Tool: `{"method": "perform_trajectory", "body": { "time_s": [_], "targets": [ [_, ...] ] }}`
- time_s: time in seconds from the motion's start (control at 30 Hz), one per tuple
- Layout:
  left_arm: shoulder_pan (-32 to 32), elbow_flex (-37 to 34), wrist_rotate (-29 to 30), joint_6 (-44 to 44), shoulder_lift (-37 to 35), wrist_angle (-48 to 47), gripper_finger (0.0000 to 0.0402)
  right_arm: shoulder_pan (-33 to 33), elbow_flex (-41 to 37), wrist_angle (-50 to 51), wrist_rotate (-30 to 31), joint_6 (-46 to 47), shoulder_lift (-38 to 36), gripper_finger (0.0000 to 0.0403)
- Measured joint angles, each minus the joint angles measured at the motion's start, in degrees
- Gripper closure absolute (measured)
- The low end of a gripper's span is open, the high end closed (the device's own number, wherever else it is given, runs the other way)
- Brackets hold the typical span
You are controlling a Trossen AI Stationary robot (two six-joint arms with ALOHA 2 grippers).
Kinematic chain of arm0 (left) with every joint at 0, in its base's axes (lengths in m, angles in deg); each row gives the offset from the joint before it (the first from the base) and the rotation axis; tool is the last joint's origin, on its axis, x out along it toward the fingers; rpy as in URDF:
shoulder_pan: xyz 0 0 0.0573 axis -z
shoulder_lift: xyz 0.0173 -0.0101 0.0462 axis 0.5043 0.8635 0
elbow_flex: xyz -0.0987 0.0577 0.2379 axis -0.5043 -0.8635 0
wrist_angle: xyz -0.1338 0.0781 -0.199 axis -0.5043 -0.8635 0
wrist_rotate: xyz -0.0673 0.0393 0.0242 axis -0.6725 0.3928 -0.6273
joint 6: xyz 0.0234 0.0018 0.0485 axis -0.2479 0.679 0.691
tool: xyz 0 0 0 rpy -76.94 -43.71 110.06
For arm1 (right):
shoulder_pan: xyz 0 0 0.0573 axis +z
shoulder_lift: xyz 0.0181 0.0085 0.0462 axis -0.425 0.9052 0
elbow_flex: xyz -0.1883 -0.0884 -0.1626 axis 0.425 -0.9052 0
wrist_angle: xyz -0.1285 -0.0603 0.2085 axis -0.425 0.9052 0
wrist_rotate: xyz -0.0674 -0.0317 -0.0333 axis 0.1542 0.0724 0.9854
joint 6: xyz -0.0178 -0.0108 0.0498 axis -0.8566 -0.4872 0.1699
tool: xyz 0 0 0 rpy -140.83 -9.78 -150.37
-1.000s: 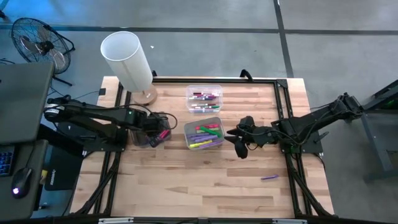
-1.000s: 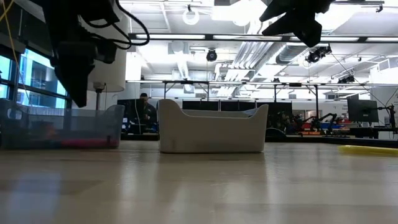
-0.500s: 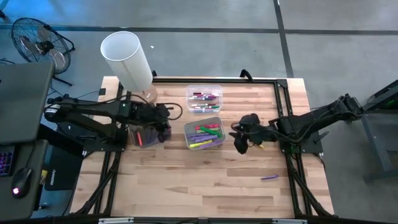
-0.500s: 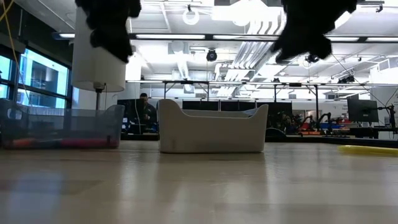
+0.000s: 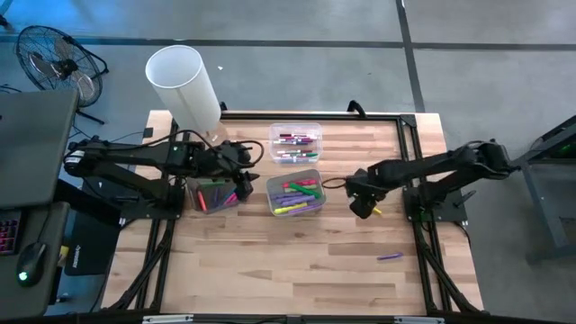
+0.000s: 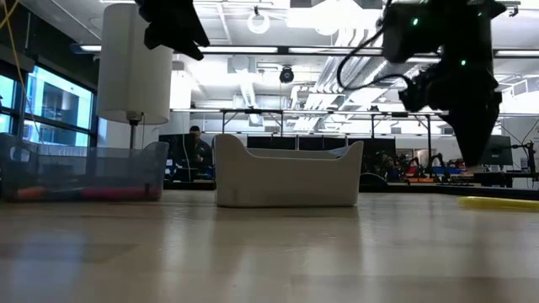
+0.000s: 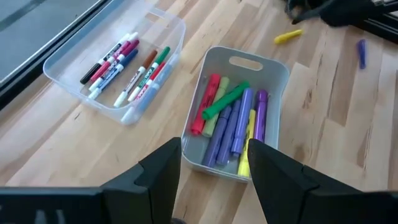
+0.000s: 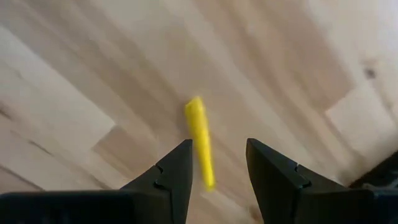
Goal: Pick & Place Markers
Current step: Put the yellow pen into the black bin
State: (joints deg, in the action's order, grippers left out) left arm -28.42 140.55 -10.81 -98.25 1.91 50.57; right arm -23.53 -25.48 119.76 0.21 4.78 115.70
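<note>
Wood-plank table (image 5: 297,261); right tool (image 8: 214,180) spread above cylindrical yellow marker (image 8: 200,140).

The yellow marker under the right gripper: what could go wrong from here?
1. The right gripper is open over the yellow marker, which lies nearer one finger; closing may push it aside.
2. The round marker lies on the bare table and may roll if nudged.
</note>
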Motion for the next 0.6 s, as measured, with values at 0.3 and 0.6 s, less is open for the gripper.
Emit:
{"method": "perform_trajectory", "body": {
  "time_s": [0.3,0.6],
  "targets": [
    [0.0,0.0,0.0,-2.3,0.0,-0.1,0.0218,0.5,0.0,-1.9,-4.0,-6.5,10.9,0.0265],
    [0.0,0.0,-0.1,-2.5,0.0,0.0,0.0218,0.7,0.5,-3.8,-5.1,-7.8,20.1,0.028]
  ]
}}
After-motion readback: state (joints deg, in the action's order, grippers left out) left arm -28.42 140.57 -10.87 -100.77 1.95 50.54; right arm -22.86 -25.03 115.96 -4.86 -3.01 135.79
